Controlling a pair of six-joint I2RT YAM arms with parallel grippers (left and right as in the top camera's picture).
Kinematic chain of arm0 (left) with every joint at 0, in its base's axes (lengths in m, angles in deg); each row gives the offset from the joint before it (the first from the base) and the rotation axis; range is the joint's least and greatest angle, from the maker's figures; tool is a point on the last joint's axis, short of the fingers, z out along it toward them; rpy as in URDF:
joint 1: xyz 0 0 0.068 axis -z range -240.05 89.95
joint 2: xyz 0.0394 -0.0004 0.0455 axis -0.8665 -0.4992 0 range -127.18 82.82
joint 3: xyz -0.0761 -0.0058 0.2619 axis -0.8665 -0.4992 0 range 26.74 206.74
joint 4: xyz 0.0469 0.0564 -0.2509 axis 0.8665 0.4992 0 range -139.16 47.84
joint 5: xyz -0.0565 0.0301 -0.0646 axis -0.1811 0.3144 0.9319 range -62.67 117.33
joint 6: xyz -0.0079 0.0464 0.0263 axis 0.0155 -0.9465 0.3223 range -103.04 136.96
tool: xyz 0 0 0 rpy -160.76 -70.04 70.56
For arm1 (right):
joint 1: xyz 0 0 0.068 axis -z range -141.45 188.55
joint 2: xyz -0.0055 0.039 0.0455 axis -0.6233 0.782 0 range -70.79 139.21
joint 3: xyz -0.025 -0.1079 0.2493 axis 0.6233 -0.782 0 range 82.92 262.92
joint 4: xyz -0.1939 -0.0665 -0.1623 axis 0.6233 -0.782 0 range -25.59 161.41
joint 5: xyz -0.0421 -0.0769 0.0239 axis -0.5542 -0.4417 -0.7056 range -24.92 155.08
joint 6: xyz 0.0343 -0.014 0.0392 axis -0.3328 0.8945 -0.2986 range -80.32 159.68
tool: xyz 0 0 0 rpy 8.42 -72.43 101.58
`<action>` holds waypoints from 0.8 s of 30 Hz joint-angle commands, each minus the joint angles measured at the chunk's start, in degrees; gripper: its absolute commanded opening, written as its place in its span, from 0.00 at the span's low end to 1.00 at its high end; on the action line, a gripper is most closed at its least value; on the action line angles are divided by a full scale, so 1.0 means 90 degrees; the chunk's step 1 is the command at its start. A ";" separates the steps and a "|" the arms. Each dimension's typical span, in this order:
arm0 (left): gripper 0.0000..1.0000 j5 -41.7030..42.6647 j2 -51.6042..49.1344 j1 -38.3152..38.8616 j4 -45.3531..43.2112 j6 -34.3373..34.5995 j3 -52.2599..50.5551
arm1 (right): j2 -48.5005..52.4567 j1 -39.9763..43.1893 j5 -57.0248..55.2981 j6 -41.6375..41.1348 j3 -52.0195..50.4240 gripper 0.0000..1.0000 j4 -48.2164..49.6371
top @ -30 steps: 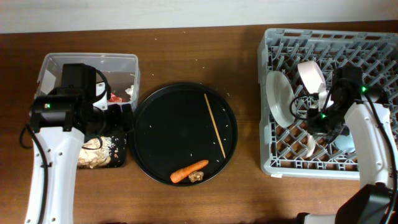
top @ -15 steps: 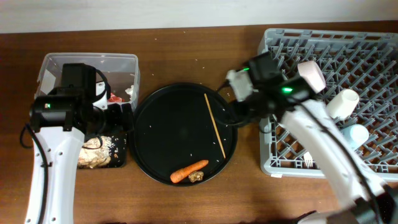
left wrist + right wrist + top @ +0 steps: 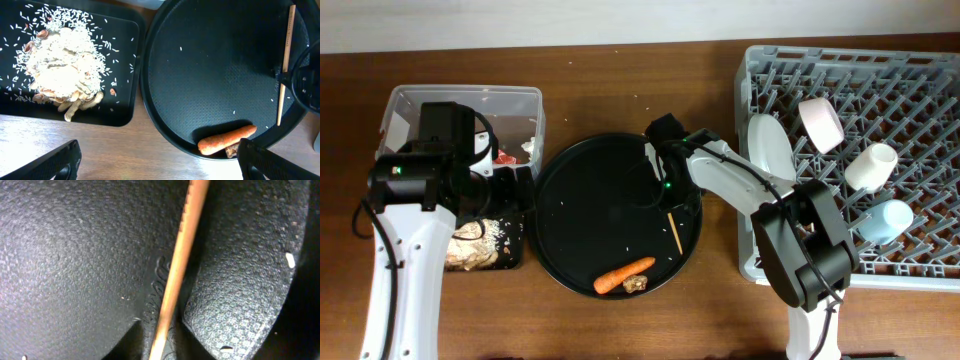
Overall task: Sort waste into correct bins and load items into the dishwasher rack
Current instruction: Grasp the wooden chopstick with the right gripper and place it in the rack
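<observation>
**A:** Where is the wooden chopstick (image 3: 674, 228)?

**B:** It lies on the right side of the round black tray (image 3: 580, 210), running far to near, just left of the dishwasher rack (image 3: 910, 266).

**A:** And the grippers?

**B:** The right gripper (image 3: 663, 186) straddles its middle. I cannot tell whether the pads actually pinch it. The left gripper (image 3: 160, 162) hangs spread wide and empty.

**A:** How will it handle?

**B:** Likely light, stiff, thin and prone to rolling. A grip near the middle should stop it tipping.
</observation>
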 commanded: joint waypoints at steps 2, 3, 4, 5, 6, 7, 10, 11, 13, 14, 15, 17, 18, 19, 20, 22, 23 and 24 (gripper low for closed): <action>0.99 -0.0046 -0.0002 -0.0027 -0.0010 -0.0078 -0.0005 | 0.0131 -0.0039 -0.0211 -0.0114 -0.0151 0.11 -0.0075; 0.99 -0.0046 -0.0002 -0.0027 -0.0012 -0.0078 -0.0005 | 0.0131 -0.0039 -0.0257 -0.0138 -0.0233 0.10 -0.0073; 0.99 -0.0044 -0.0002 -0.0027 -0.0012 -0.0078 -0.0005 | 0.0131 -0.0039 -0.0257 -0.0138 -0.0301 0.09 -0.0070; 0.99 -0.0046 -0.0002 -0.0027 -0.0012 -0.0078 -0.0005 | 0.0131 -0.0039 -0.0260 -0.0138 -0.0316 0.08 -0.0097; 0.99 -0.0044 -0.0002 -0.0027 -0.0007 -0.0078 -0.0005 | 0.0131 -0.0039 -0.0384 -0.0248 -0.0316 0.07 -0.0143; 0.99 -0.0044 -0.0002 -0.0027 -0.0005 -0.0080 -0.0005 | 0.0131 -0.0039 -0.0539 -0.0345 -0.0316 0.08 -0.0204; 0.99 -0.0046 -0.0002 -0.0029 0.0000 -0.0078 -0.0005 | 0.0131 -0.0039 -0.0758 -0.0355 -0.0316 0.08 -0.0393; 0.99 -0.0046 -0.0002 -0.0027 -0.0015 -0.0078 -0.0005 | 0.0131 -0.0039 -0.0753 -0.0362 -0.0316 0.04 -0.0452; 0.99 -0.0046 -0.0002 -0.0027 -0.0017 -0.0080 -0.0005 | 0.0090 -0.0034 -0.0653 -0.0452 -0.0216 0.04 -0.0670; 0.99 -0.0046 -0.0002 -0.0029 -0.0039 -0.0080 -0.0005 | -0.0063 -0.0027 -0.0661 -0.0449 0.0034 0.04 -0.0952; 0.99 -0.0046 0.0000 -0.0029 -0.0046 -0.0080 -0.0005 | -0.0274 -0.0027 -0.0663 -0.0447 0.0301 0.04 -0.1151; 0.99 -0.0046 -0.0002 -0.0029 -0.0044 -0.0078 -0.0005 | -0.0930 -0.0002 -0.0792 -0.0447 0.0729 0.04 -0.1440; 0.99 -0.0046 -0.0002 -0.0029 -0.0044 -0.0078 -0.0005 | -0.1430 0.0097 -0.0877 -0.0447 0.0901 0.04 -0.1700; 0.99 -0.0046 -0.0002 -0.0029 -0.0044 -0.0078 -0.0005 | -0.1938 0.0272 -0.0877 -0.0449 0.0942 0.04 -0.1933; 0.99 -0.0046 -0.0002 -0.0029 -0.0044 -0.0078 -0.0005 | -0.2460 0.0539 -0.0877 -0.0449 0.0942 0.04 -0.2220; 0.99 -0.0046 -0.0002 -0.0029 -0.0049 -0.0078 -0.0005 | -0.3174 0.1197 -0.0882 -0.0440 0.0942 0.04 -0.2713; 0.99 -0.0046 -0.0002 -0.0027 -0.0066 -0.0078 -0.0005 | -0.3461 0.1889 -0.0945 -0.0192 0.0942 0.04 -0.3055; 0.99 -0.0046 -0.0002 -0.0027 -0.0070 -0.0078 -0.0005 | -0.3453 0.2402 -0.0942 0.0151 0.0908 0.04 -0.3276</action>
